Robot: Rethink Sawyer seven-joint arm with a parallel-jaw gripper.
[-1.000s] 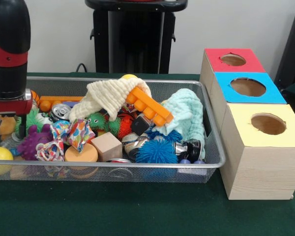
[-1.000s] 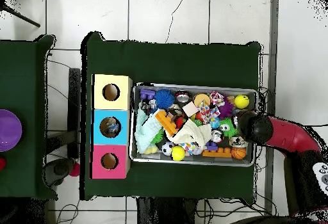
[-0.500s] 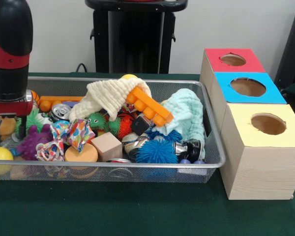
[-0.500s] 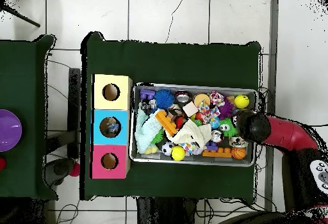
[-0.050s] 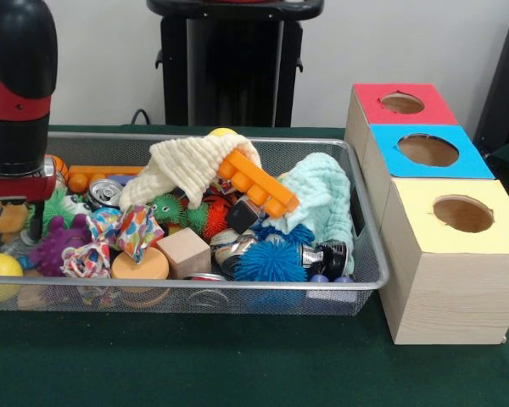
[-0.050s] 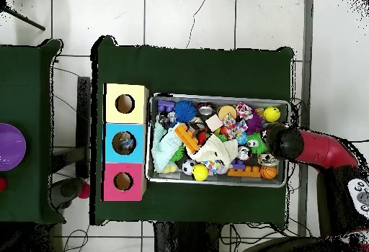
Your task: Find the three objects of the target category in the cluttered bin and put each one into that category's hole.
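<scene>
Bin (image 5: 263,301) is sitting heaped with toys, cloths and cans. The three objects you are hunting are somewhere in that heap, and nothing here is telling you which category they belong to.

- Gripper (image 5: 13,231) is hanging over the bin's end farthest from the boxes, fingers standing apart, a tan toy (image 5: 11,214) showing between them. Whether either finger is touching it, you cannot tell.
- Purple spiky toy (image 5: 55,246) and yellow ball (image 5: 0,267) are crowding that same end of the bin. Closing there is risking a double catch, or a nudged ball rolling under the pile.
- Cream cloth (image 5: 191,165) and mint cloth (image 5: 322,199) are draping over the middle of the bin and the end next to the boxes, hiding whatever is lying beneath. The orange brick (image 5: 259,185) is leaning on the heap, and pulling a cloth is likely tipping it and reshuffling everything.
- Red box (image 5: 445,110), blue box (image 5: 471,165) and yellow box (image 5: 458,280) are lining up just beside the bin, opposite the gripper's end. A loosely pinched toy is risking a drop on that long carry, or a landing on the wrong colour.
</scene>
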